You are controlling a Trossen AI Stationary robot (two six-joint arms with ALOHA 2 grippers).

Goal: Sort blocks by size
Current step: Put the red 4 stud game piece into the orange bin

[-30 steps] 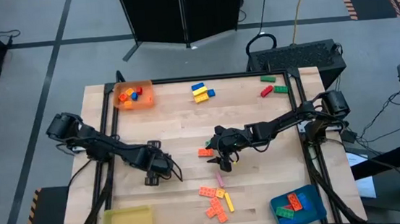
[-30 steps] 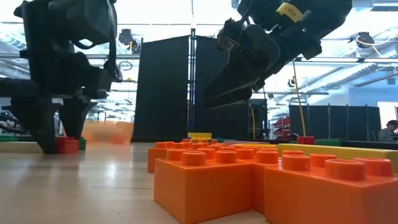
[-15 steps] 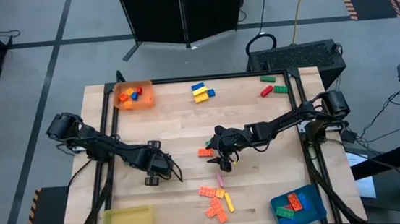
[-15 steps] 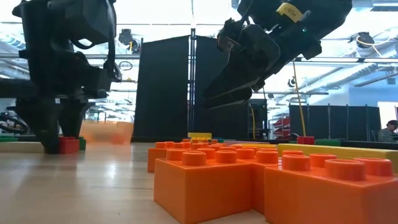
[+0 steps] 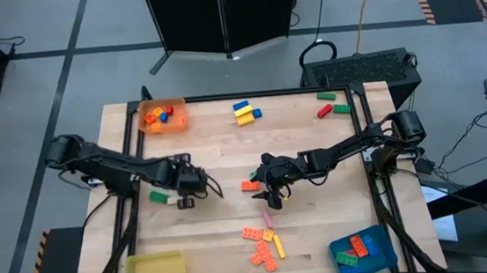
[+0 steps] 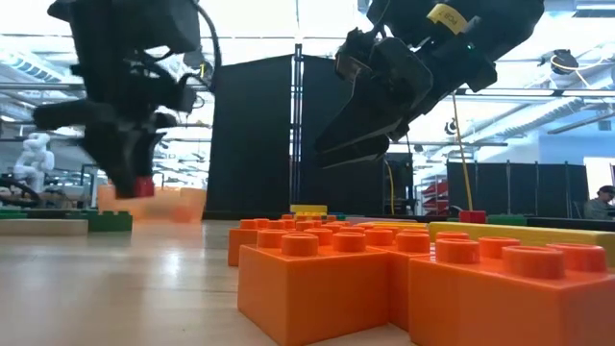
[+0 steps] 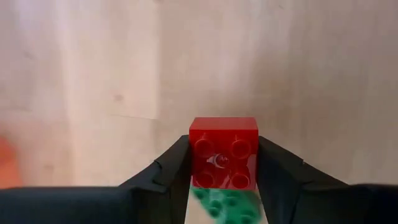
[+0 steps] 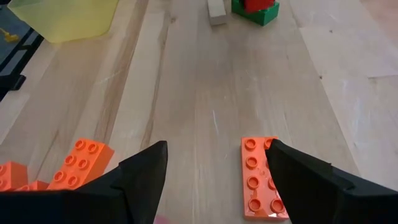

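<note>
My left gripper (image 5: 184,195) hangs over the table's left middle, shut on a small red square block (image 7: 224,152), which also shows raised above the wood in the low view (image 6: 142,186). A green block (image 5: 158,195) lies flat on the table just beside and below it. My right gripper (image 5: 270,192) hovers open near the table's middle, above an orange bar block (image 8: 261,177) and an orange block (image 8: 84,163), touching neither. More orange blocks (image 5: 262,245) lie toward the near edge. My left gripper pinches the red block by two opposite side walls (image 7: 194,155) between its two fingers. The fingers come from above, pointing steeply down. The block is lifted clear of the table and of the green block, studs up.
An orange tray (image 5: 180,122) with several blocks sits at the far left, a yellow tray (image 5: 154,272) at the near left, a blue tray (image 5: 380,257) with blocks at the near right. Yellow and blue blocks (image 5: 245,112) and red and green blocks (image 5: 333,104) lie along the far edge.
My left gripper has shut on the red block, then risen and swung toward the table's far edge, lifting the block clear. The green block has stayed on the table and now lies uncovered beside the arm.
</note>
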